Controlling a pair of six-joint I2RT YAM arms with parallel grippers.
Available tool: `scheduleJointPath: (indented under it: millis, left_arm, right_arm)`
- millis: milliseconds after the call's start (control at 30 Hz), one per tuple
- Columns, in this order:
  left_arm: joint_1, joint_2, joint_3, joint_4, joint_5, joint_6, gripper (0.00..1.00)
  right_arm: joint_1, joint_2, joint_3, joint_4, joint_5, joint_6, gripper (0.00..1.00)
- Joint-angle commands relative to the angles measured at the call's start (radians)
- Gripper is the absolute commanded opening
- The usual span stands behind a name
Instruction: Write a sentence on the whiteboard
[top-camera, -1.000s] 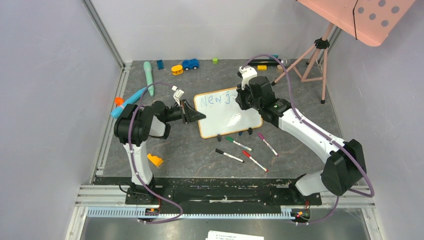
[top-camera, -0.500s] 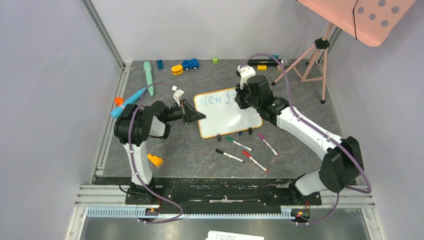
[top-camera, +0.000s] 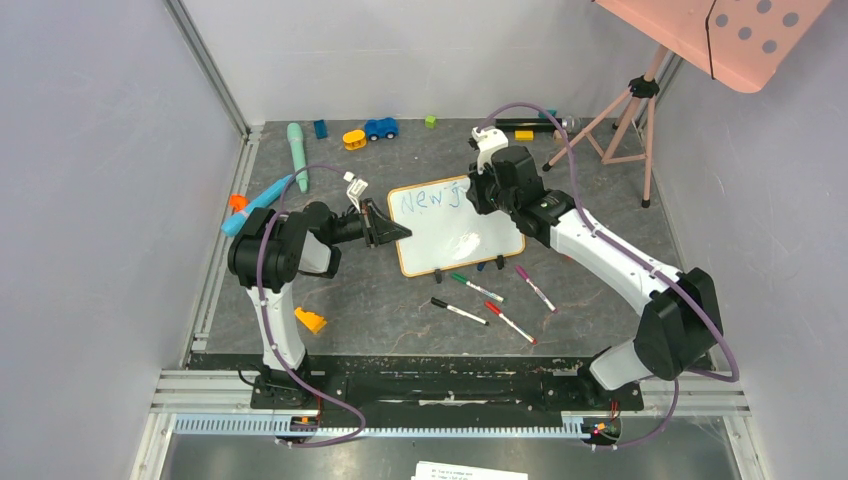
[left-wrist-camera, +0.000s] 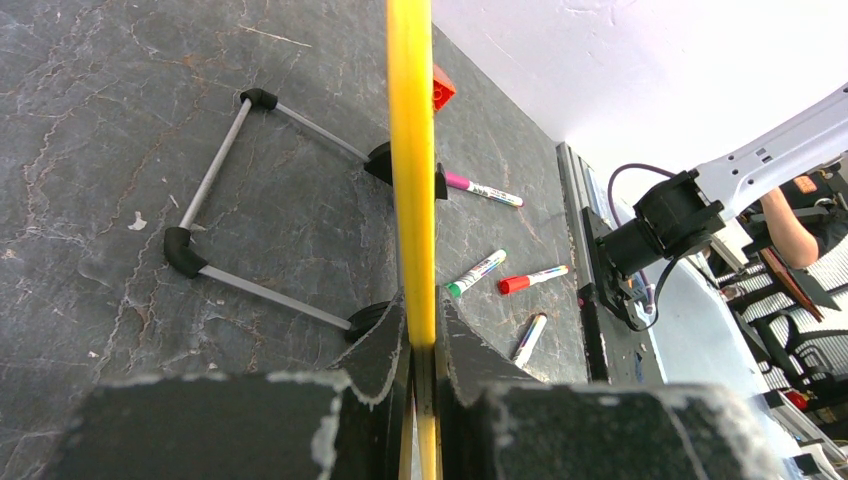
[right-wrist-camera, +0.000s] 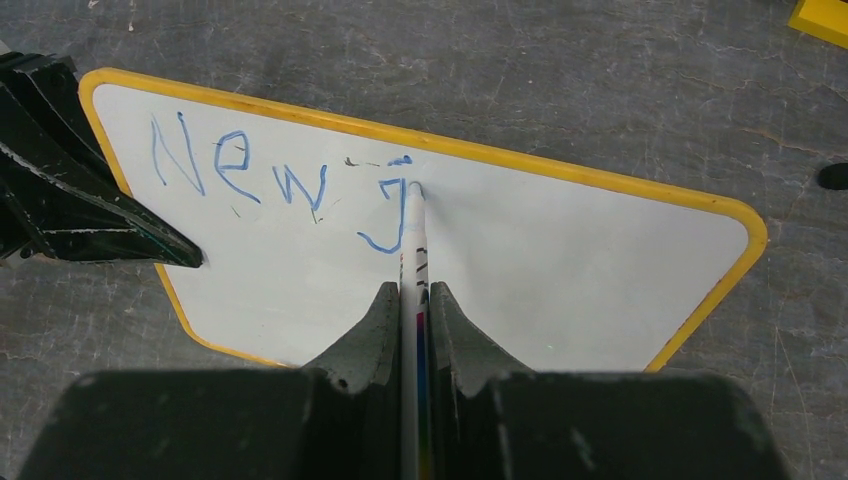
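over the last second our right arm shifted slightly toward the board's far edge and the "j" gained its top stroke; our left arm stayed put. on the left, the left gripper (left-wrist-camera: 420, 325) was clamped on the left edge of the whiteboard (top-camera: 470, 240), which sat at the middle of the table (top-camera: 400, 300), between the two arms. the sentence (right-wrist-camera: 240, 170) read only "new j" in thin blue along the top line. further right, the right gripper (right-wrist-camera: 408, 295) was pinched around a marker (right-wrist-camera: 413, 225), whose tip touched the top of the "j". we judged the main risk to be too much downward pressure. the board could then pivot or slip in the left clamp and drag the stroke off line. the marker might also tilt between the jaws and skip ink. print on its barrel was too small to read. loose markers (top-camera: 475, 288) lay just in front of the board.
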Motion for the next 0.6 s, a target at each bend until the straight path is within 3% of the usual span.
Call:
scheduleJointPath:
  millis: [0, 567]
  left_arm:
    - [-0.001, -0.008, 0.016, 0.085, 0.02, 0.057, 0.02]
    - [-0.001, -0.009, 0.016, 0.085, 0.016, 0.06, 0.02]
  right_arm:
    - [-0.003, 0.013, 0.032, 0.036, -0.015, -0.007, 0.0]
    - [-0.003, -0.03, -0.039, 0.019, -0.009, 0.002, 0.0]
